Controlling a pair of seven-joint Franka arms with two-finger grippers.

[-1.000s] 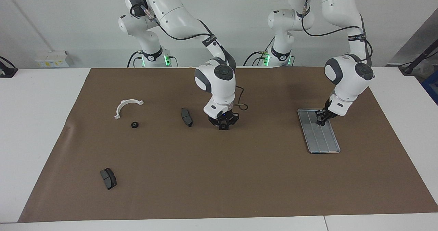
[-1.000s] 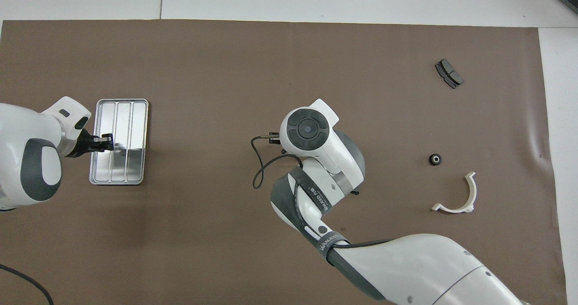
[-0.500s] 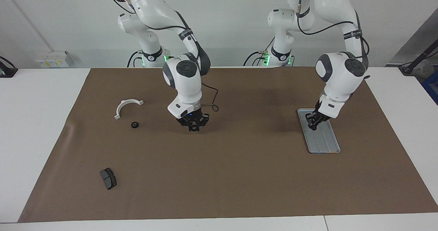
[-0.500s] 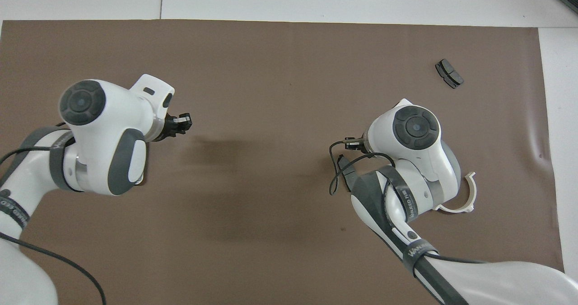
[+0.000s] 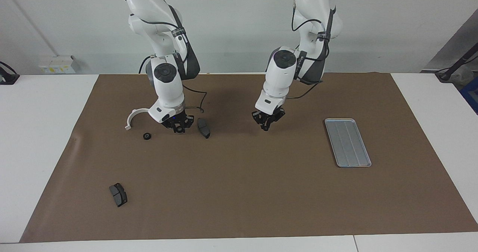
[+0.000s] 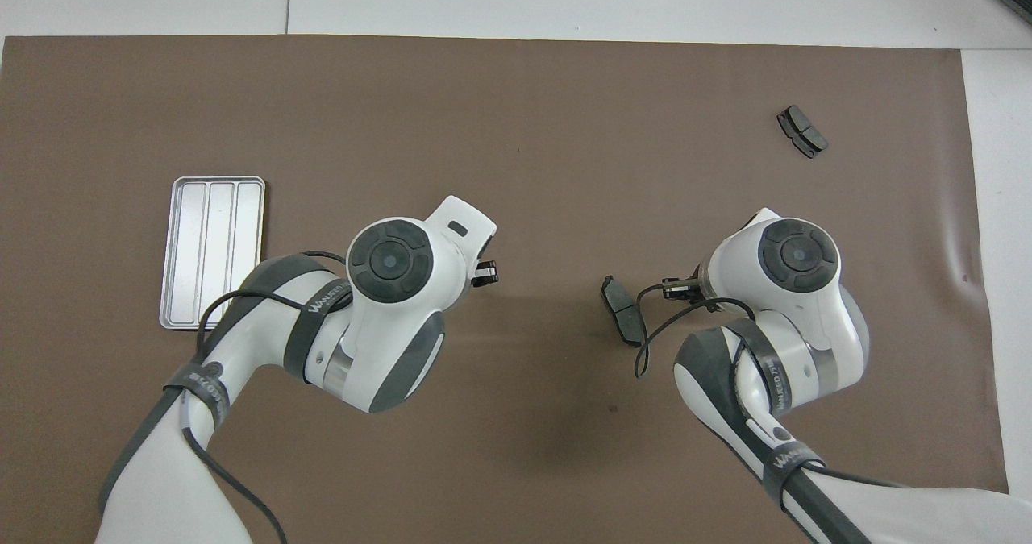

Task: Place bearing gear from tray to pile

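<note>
The silver-grey tray [image 5: 348, 143] lies flat toward the left arm's end of the mat, with nothing showing in it; it also shows in the overhead view [image 6: 211, 252]. My left gripper [image 5: 266, 125] hangs over the bare middle of the mat, well off the tray, and shows in the overhead view [image 6: 485, 272]. A small black bearing gear [image 5: 147, 136] lies on the mat beside the white half-ring bracket [image 5: 135, 116]. My right gripper [image 5: 179, 127] is low over the mat between that gear and a dark brake pad [image 5: 203, 128]. In the overhead view the right arm hides the gear and the bracket.
A second brake pad [image 5: 118, 194] lies farther from the robots at the right arm's end, also in the overhead view [image 6: 802, 131]. The nearer pad shows by the right arm's cable [image 6: 622, 309]. The brown mat [image 5: 261, 192] covers most of the white table.
My left gripper rose off the tray and swung over the middle of the mat. My right gripper moved toward its own end, past the brake pad, to beside the bracket.
</note>
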